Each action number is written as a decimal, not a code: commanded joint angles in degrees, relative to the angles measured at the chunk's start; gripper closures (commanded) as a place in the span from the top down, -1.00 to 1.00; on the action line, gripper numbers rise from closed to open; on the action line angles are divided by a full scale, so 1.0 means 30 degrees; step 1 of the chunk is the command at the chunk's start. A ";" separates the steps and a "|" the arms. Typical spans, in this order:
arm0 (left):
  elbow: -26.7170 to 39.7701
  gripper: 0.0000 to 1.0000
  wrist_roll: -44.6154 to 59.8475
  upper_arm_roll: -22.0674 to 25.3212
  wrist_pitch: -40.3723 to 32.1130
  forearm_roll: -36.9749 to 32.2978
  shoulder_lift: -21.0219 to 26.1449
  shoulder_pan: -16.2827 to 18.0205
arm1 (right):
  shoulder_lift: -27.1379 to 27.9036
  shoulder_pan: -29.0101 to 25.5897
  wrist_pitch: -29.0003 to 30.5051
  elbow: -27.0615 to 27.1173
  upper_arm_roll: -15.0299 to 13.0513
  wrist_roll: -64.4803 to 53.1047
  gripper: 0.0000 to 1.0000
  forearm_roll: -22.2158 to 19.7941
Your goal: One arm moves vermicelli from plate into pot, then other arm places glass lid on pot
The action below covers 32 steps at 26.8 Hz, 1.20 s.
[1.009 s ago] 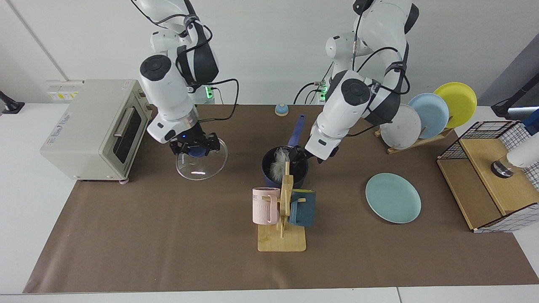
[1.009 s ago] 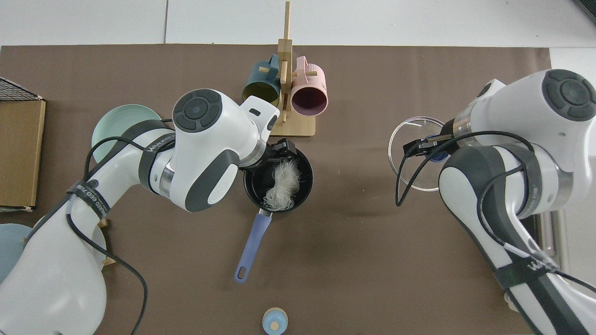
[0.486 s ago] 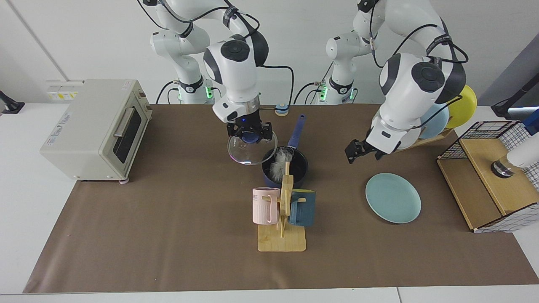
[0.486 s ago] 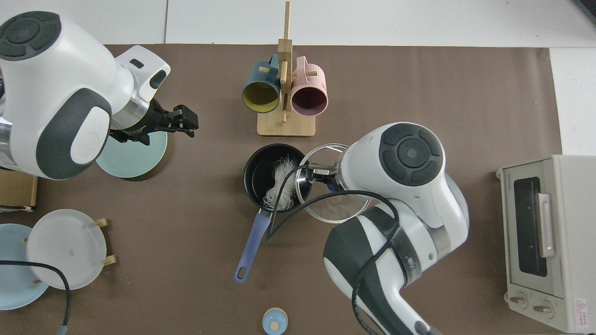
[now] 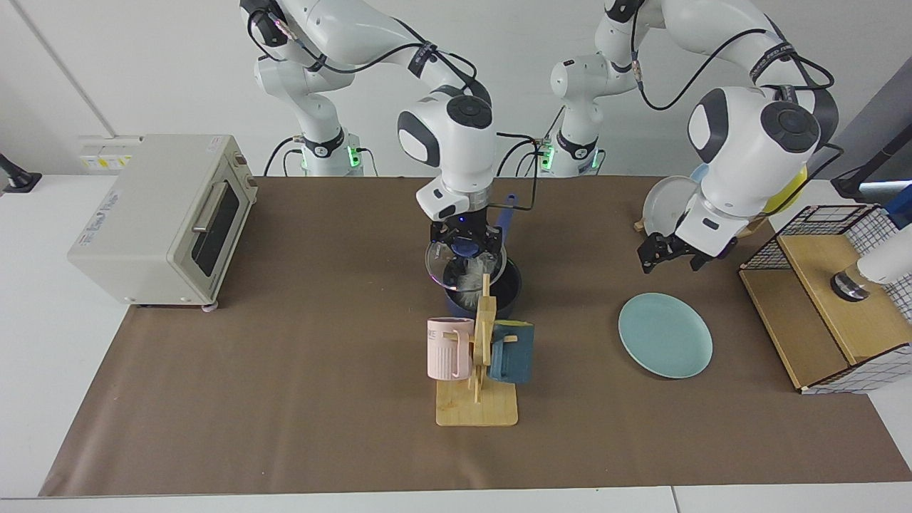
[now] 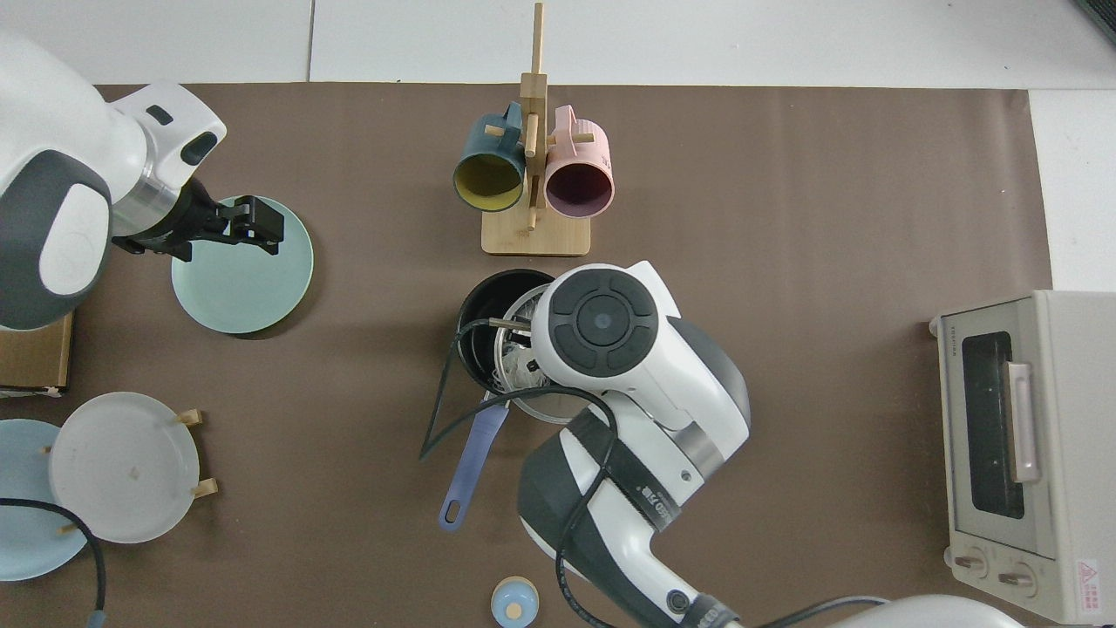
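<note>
Holding the blue knob tight between its jaws, the right gripper (image 5: pixel 464 246) keeps the glass lid (image 5: pixel 464 265) just above the pot (image 5: pixel 499 288), not quite lined up with it. White vermicelli (image 5: pixel 467 280) sits in the pot right under those jaws, and the mug rack (image 5: pixel 479 370) stands in front of it. Over by the plate racks, the left gripper (image 5: pixel 665 255) hangs above the bare plate (image 5: pixel 665 335) with its jaws wide open and nothing between them.

Top view: white arm hides most of round clear glass lid (image 6: pixel 516 403) and dark blue saucepan (image 6: pixel 478 307). Sky-blue plate (image 6: pixel 19 523) cut by picture's edge. Facing view: wooden mug rack (image 5: pixel 482 356) hides saucepan's front.
</note>
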<state>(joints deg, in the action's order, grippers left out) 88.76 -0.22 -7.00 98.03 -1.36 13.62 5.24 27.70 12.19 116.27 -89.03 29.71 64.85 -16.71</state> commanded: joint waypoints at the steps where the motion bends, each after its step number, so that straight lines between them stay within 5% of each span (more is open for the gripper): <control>1: 0.3574 1.00 -0.0952 0.1660 0.0660 0.1068 -0.2575 -0.1279 | 0.1635 0.0213 -0.0025 0.1962 0.0320 0.1116 -1.00 -0.1081; 7: 0.6329 1.00 -0.1156 0.1806 0.3120 0.1069 -0.4098 -0.1279 | 0.1783 0.0213 0.0005 0.2080 0.0291 0.1116 -1.00 -0.1111; 21: 0.5805 1.00 -0.1070 0.1807 0.3095 0.0805 -0.3836 -0.1483 | 0.2398 0.0447 -0.0053 0.2256 0.0320 0.1790 -1.00 -0.2370; 32: 0.2261 1.00 -0.1040 0.1836 -0.1912 0.0805 -0.5155 -0.1543 | 0.2398 0.0565 -0.0288 0.2139 0.0378 0.2112 -1.00 -0.2371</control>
<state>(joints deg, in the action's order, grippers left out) 98.99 -2.87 -2.39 97.74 0.96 -0.30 1.67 33.66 14.01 116.14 -83.72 30.01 68.36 -21.88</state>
